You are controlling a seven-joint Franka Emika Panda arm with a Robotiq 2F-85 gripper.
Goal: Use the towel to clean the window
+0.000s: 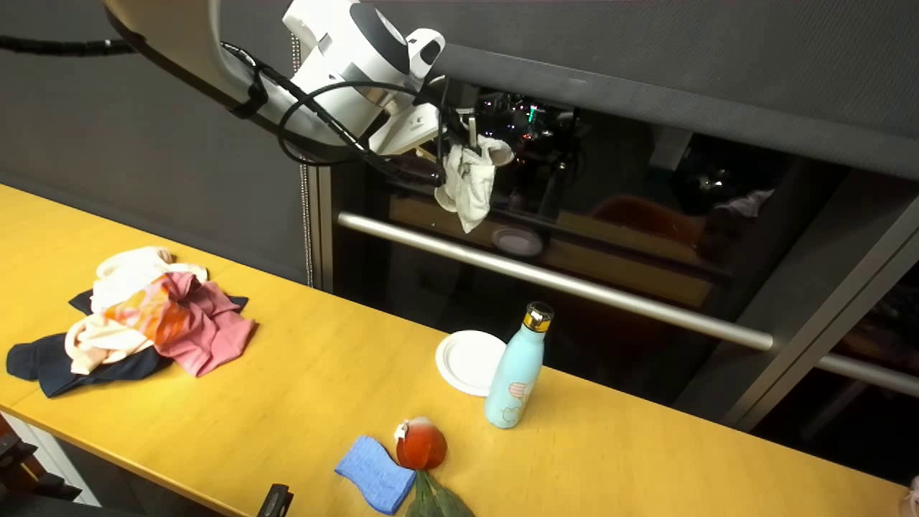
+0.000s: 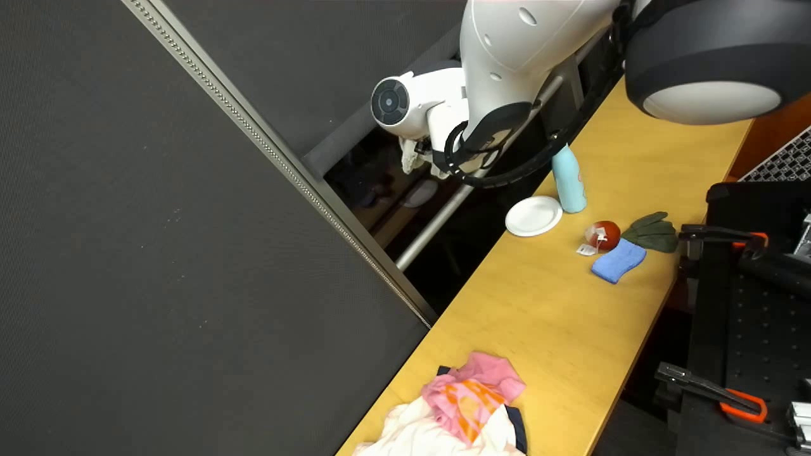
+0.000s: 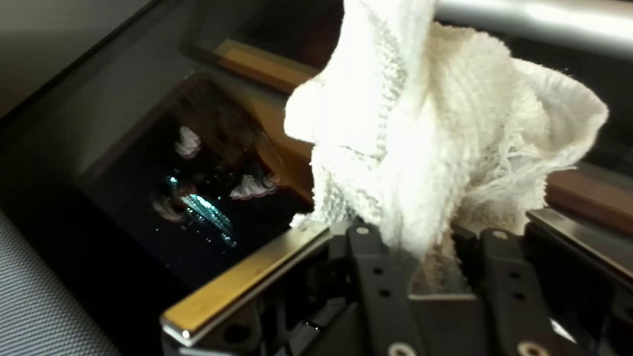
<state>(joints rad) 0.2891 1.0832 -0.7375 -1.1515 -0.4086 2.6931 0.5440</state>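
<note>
White, fuzzy and frayed at one edge, the towel [image 3: 420,128] is bunched in the gripper [image 3: 430,225], which is clamped on it from both sides; its folds stick out well beyond the grip in the wrist view and hang loose in an exterior view. The white arm [image 2: 507,50] holds it in front of the dark window [image 1: 632,165], above the metal bar [image 1: 560,278] crossing it, and whether towel and window touch I cannot tell. A grey blind [image 1: 646,64] hangs over the top of the window. On the yellow table [image 1: 301,402], a light blue bottle [image 1: 515,380] stands upright just beside a round white plate [image 1: 463,362]. Near these, a blue cloth [image 1: 377,474], a round red item [image 1: 421,449] partly white on top, and a dark green item [image 2: 652,233] too unclear to name lie close together. Well apart from that group, in both exterior views, a crumpled heap of cloths [image 1: 154,316] in pink, orange, cream and navy lies on the same table, the navy pieces underneath the others
</note>
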